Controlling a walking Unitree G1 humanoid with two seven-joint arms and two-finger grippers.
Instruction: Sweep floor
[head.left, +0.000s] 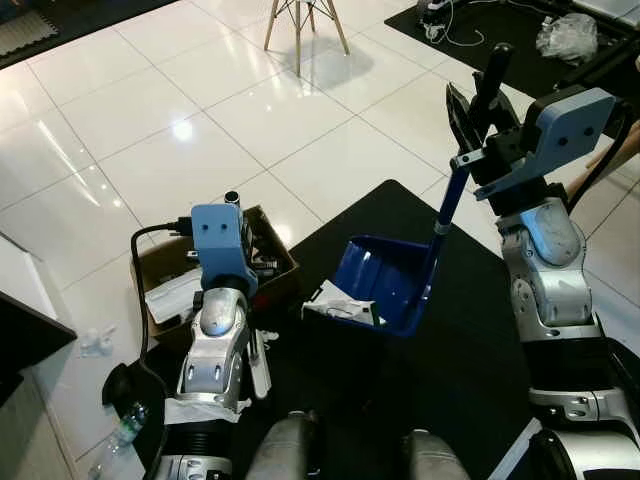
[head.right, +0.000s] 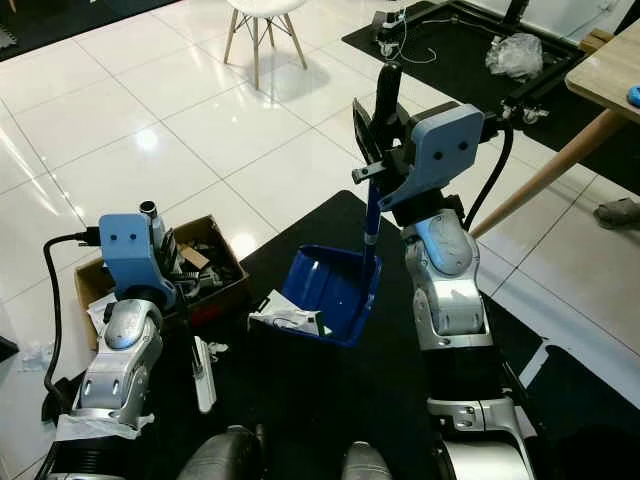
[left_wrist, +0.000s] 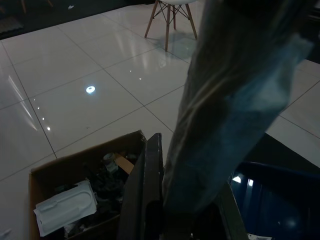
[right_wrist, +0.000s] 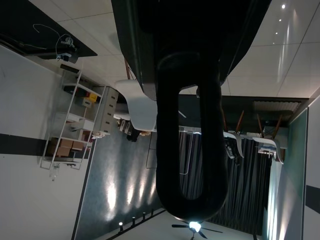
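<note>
The right gripper (head.left: 478, 108) is raised at chest height with its two black fingers pressed against the black loop handle (right_wrist: 190, 130) of a blue dustpan (head.left: 385, 282), whose thin blue shaft hangs down from the grip to the scoop. The scoop rests low over a black mat (head.left: 450, 350), its open mouth turned toward the robot's left, with a crumpled piece of white paper (head.left: 335, 305) lying just at its lip. The left gripper (left_wrist: 150, 200) points forward, nearly level, beside an open cardboard box (head.left: 160, 265) of mixed clutter; a plastic-wrapped broom handle (left_wrist: 235, 100) rises between its dark fingers, which appear pinched on it. The box sits at the mat's edge on glossy white tile (head.left: 200, 110). A white chair (head.left: 300, 15) stands well beyond.
</note>
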